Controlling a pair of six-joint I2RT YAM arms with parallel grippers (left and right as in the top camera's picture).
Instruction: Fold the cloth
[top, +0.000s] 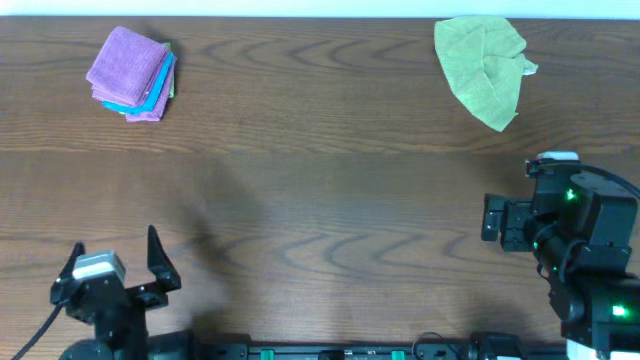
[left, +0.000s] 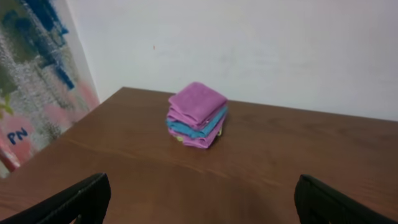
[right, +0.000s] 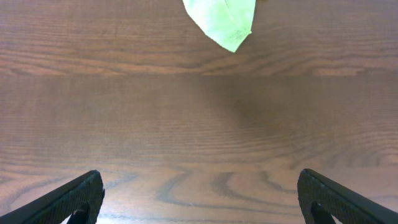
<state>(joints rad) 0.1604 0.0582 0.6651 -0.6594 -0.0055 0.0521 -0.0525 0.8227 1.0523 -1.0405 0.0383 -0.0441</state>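
A crumpled light green cloth (top: 484, 67) lies unfolded at the table's far right; its near corner shows in the right wrist view (right: 224, 22). My right gripper (top: 515, 205) is open and empty at the near right, well short of the cloth; its fingertips frame bare wood (right: 200, 196). My left gripper (top: 118, 260) is open and empty at the near left, with its fingers at the bottom of its wrist view (left: 202, 199).
A stack of folded cloths, purple on top with blue and purple below (top: 133, 74), sits at the far left and shows in the left wrist view (left: 197, 114). The wooden table (top: 320, 200) spans the view. A wall stands behind.
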